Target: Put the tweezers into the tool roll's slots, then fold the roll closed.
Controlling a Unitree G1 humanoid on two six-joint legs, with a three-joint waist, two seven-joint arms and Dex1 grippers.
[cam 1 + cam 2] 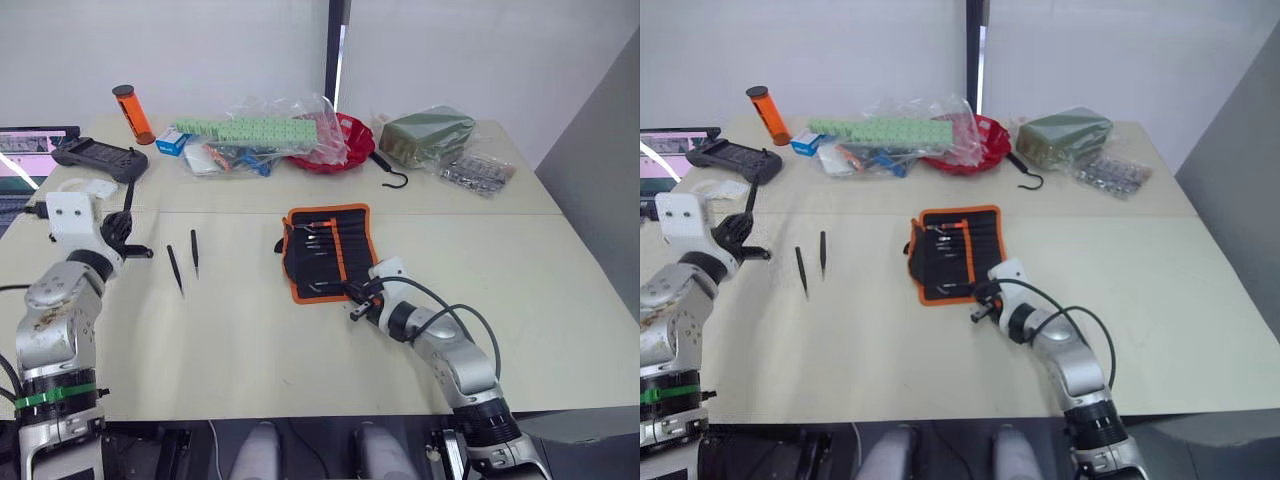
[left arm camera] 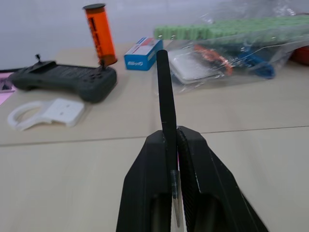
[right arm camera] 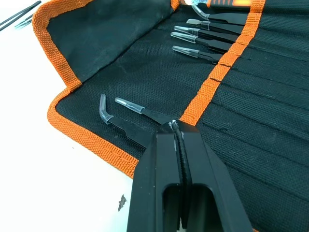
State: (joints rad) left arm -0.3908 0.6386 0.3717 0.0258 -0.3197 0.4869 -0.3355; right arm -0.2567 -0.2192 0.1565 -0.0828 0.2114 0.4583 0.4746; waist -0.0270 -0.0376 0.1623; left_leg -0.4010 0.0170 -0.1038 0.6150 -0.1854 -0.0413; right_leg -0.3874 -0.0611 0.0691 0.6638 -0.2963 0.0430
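Note:
The tool roll (image 1: 328, 250) lies open mid-table, black with orange edging. Several tweezers (image 3: 207, 34) sit in the slots along the orange strip (image 3: 227, 63) at its far end. Two more, one with a bent tip (image 3: 104, 113), lie at the near end. My right gripper (image 3: 176, 128) is shut beside the straighter tweezer (image 3: 133, 107) at the roll's near edge (image 1: 355, 293). My left gripper (image 2: 171, 137) is over the table's left side, shut on a tweezer (image 2: 164, 87) that stands upright. Two loose tweezers (image 1: 175, 268) (image 1: 194, 252) lie on the table between the left gripper and the roll.
Along the back stand an orange tube (image 1: 132, 113), a black controller (image 1: 98, 157), a plastic bag of green strips (image 1: 255, 135), a red bowl (image 1: 345, 140), a black hook (image 1: 392, 175), a dark green packet (image 1: 425, 133) and a small bag of parts (image 1: 478, 172).

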